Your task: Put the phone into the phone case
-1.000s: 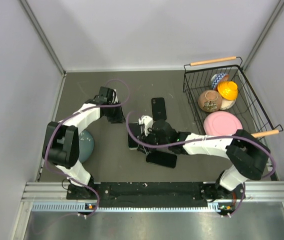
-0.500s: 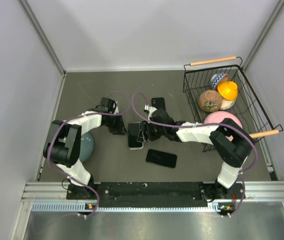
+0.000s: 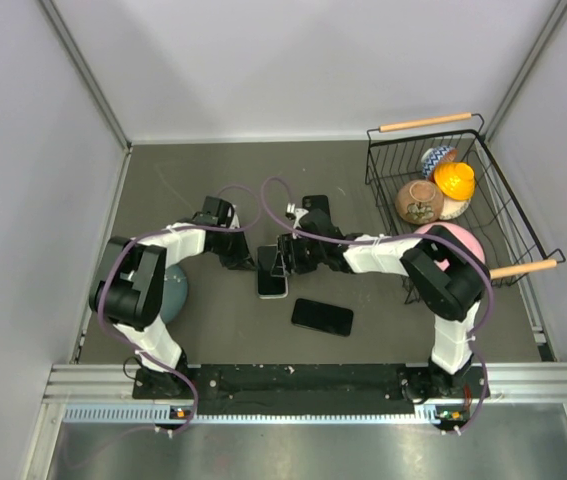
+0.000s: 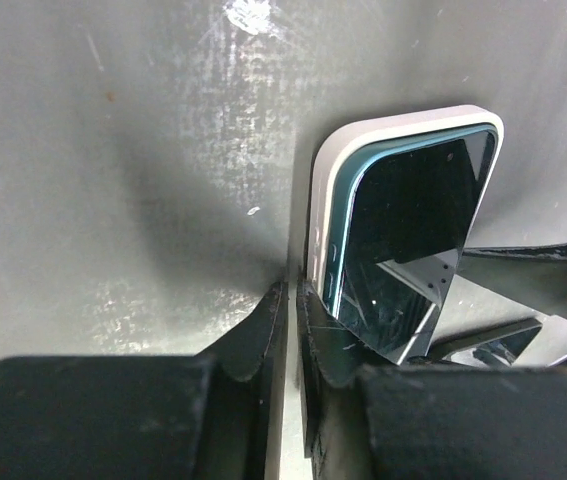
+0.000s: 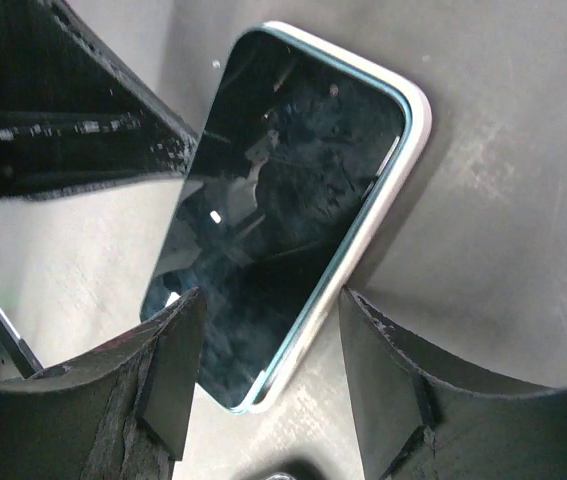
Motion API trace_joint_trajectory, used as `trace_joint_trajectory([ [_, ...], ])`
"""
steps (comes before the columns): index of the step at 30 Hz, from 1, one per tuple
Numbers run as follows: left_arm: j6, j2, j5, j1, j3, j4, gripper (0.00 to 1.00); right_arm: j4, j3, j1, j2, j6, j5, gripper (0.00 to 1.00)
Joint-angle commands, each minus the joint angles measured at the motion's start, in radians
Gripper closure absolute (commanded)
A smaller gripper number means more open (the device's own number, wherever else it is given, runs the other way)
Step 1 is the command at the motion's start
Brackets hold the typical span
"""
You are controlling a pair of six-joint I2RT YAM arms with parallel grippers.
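Straddling the phone (image 5: 273, 200) on its phone case (image 5: 405, 140), the right gripper (image 5: 271, 310) is spread; left gripper (image 4: 291, 295) nearly closed at the rim, grip unclear.

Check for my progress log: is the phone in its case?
Not yet in: the phone lies on top of the case, teal edge showing.

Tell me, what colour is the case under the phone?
The case is white; the right wrist view shows it best.

Top view looks down from afar — both wrist views share the phone (image 4: 413, 240) close-up.
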Motion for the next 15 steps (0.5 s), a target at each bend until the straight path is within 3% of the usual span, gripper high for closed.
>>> trace_joint_trajectory([
  [1, -0.016, 0.043, 0.027, -0.025, -0.011, 0.041, 0.88, 0.011, 0.047, 0.004, 0.06, 0.053, 0.003, 0.44],
  [8, -0.021, 0.033, 0.044, -0.051, -0.031, 0.045, 0.98, 0.234, 0.006, -0.002, 0.051, 0.198, -0.097, 0.44],
  [15, -0.005, -0.016, -0.017, -0.051, -0.059, 0.018, 0.99, 0.569, -0.09, -0.033, 0.049, 0.382, -0.198, 0.44],
])
